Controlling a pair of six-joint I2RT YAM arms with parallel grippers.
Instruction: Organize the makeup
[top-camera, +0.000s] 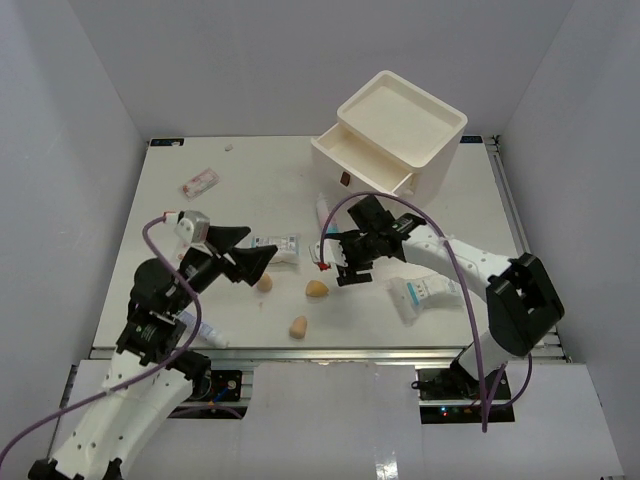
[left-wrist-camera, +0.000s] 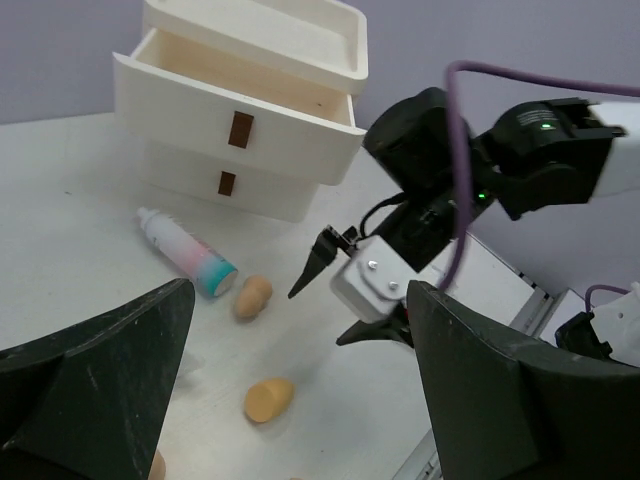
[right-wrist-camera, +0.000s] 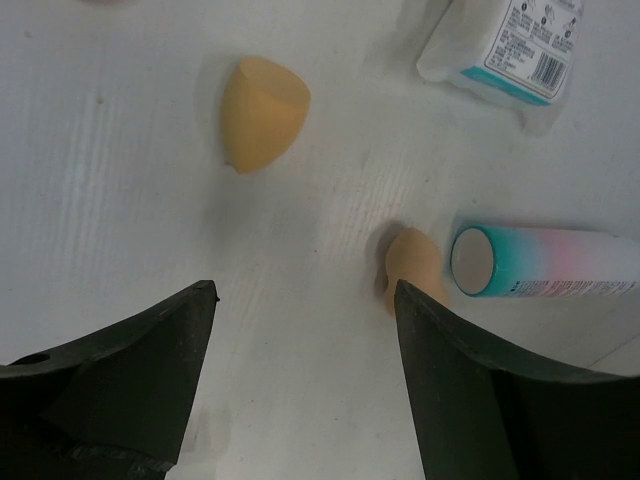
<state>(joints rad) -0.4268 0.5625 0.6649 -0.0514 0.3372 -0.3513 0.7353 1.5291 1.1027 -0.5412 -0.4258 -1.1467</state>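
Observation:
Three tan sponges lie near the front in the top view (top-camera: 264, 283), (top-camera: 317, 289), (top-camera: 298, 327). A fourth sponge (right-wrist-camera: 412, 262) lies against the teal cap of the white bottle (right-wrist-camera: 545, 263), also in the left wrist view (left-wrist-camera: 252, 296). White packets with teal print lie at centre (top-camera: 275, 243) and right (top-camera: 425, 293). A pinkish sachet (top-camera: 198, 182) lies far left. A small tube (top-camera: 205, 335) lies at the front edge. My right gripper (top-camera: 335, 265) is open and empty above the table, its right finger beside the fourth sponge. My left gripper (top-camera: 245, 258) is open and empty, raised.
The big white drawer box (top-camera: 395, 130) stands at the back right with its upper drawer (left-wrist-camera: 240, 105) pulled open. White walls enclose the table on three sides. The right gripper (left-wrist-camera: 320, 316) hangs in front of the left wrist camera.

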